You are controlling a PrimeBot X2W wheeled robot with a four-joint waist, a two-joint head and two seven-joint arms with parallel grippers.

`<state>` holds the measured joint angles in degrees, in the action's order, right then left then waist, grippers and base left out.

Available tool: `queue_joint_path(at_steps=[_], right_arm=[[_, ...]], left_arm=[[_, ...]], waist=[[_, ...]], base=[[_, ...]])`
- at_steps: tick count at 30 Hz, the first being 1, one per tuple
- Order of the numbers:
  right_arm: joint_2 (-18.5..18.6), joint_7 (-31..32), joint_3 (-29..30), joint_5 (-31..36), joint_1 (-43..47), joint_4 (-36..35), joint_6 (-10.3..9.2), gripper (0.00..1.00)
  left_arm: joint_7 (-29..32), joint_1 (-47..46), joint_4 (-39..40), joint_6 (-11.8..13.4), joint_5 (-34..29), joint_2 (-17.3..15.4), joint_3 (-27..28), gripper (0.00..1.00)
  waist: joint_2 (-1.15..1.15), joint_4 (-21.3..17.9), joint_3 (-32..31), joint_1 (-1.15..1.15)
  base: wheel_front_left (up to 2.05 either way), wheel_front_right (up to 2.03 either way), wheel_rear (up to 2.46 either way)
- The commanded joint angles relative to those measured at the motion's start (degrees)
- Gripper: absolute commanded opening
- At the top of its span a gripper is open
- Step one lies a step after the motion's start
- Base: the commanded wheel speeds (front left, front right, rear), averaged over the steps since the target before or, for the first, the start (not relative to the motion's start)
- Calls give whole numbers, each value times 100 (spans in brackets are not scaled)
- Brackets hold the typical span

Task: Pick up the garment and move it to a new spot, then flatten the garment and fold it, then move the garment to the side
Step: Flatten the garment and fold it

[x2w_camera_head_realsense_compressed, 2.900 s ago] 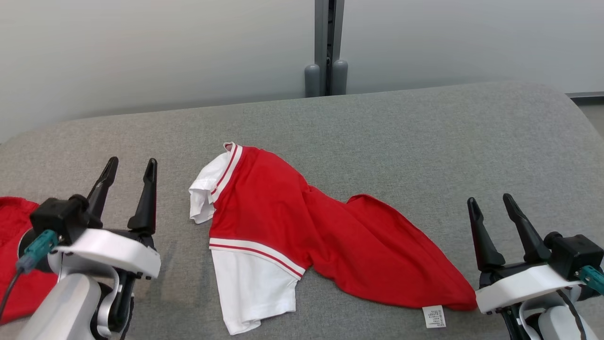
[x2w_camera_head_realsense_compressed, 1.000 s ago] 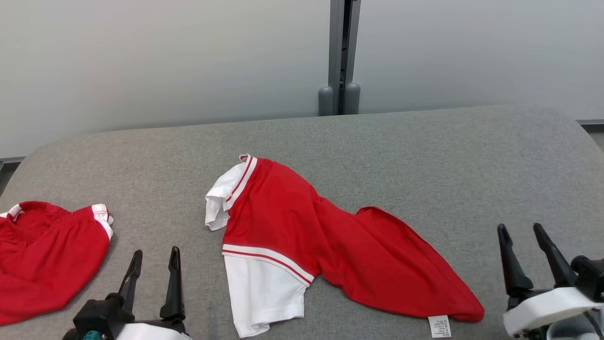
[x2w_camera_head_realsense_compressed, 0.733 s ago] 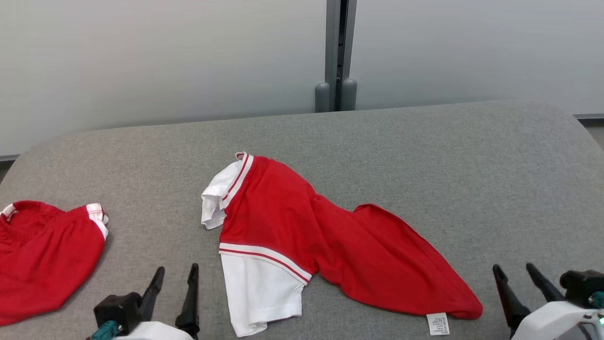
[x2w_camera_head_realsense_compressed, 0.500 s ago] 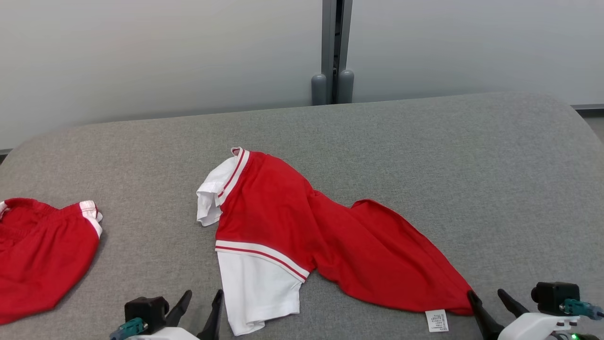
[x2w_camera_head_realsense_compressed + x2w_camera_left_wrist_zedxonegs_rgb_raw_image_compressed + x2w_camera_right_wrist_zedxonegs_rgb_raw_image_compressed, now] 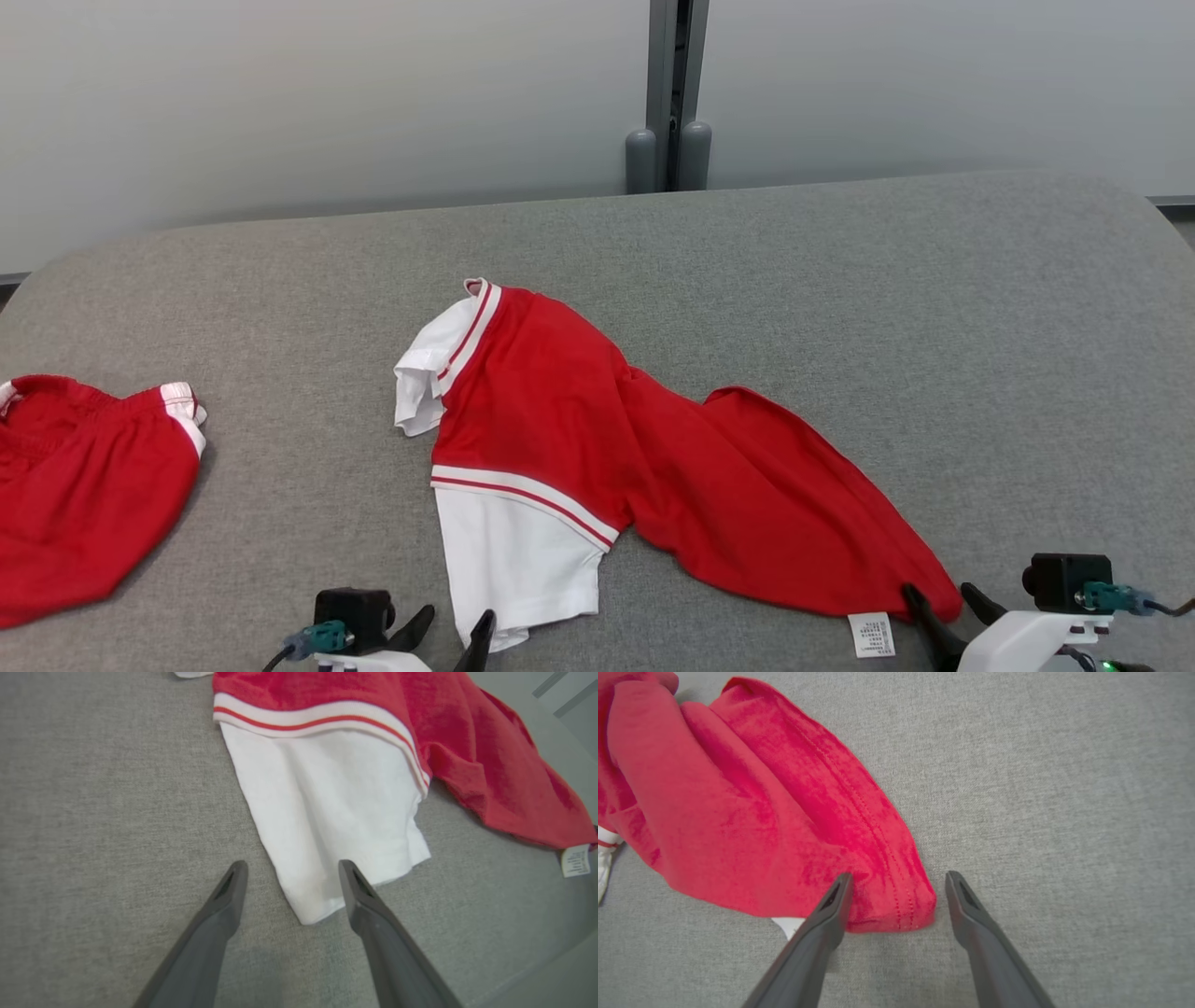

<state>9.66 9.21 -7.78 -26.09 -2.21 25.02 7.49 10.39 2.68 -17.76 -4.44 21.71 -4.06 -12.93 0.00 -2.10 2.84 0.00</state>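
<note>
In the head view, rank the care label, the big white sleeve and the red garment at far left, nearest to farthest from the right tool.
1. The care label, just left of the right tool.
2. The big white sleeve, at bottom centre.
3. The red garment, at the view's far left edge.

grey fabric surface (image 5: 887,280) | pale wall panels (image 5: 280,93) | grey upright post (image 5: 677,84) between panels

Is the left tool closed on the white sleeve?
No, the left tool is open, and the sleeve corner lies between its spread fingers.
</note>
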Motion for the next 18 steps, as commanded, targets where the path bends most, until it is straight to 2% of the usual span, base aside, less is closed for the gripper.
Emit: queue_joint_path(at_steps=[1, 8, 14, 16, 18], right_arm=[[18, -42, -24, 29, -107, 47, 1, 100], [-19, -137, -163, -30, -243, 179, 1, 100], [-15, -218, -265, -83, -319, 299, 1, 100], [-19, -217, -300, -113, -337, 334, 1, 100], [-27, -233, -330, -136, -369, 375, 1, 100]], left_arm=[[52, -165, -65, -19, 39, 2, -41, 100], [118, -328, -385, 214, -49, 1, -53, 100], [181, -425, -614, 149, -129, -21, -237, 100], [222, -427, -670, 104, -140, 3, -354, 89], [268, -454, -711, 76, -104, 37, -458, 69]], waist=[[0, -8, 32, 0], [0, -42, 108, 0], [0, -43, 145, 0], [0, -36, 155, 0], [0, -32, 164, 0]], base=[[0, 0, 0], [0, 0, 0], [0, 0, 0], [0, 0, 0], [0, 0, 0]])
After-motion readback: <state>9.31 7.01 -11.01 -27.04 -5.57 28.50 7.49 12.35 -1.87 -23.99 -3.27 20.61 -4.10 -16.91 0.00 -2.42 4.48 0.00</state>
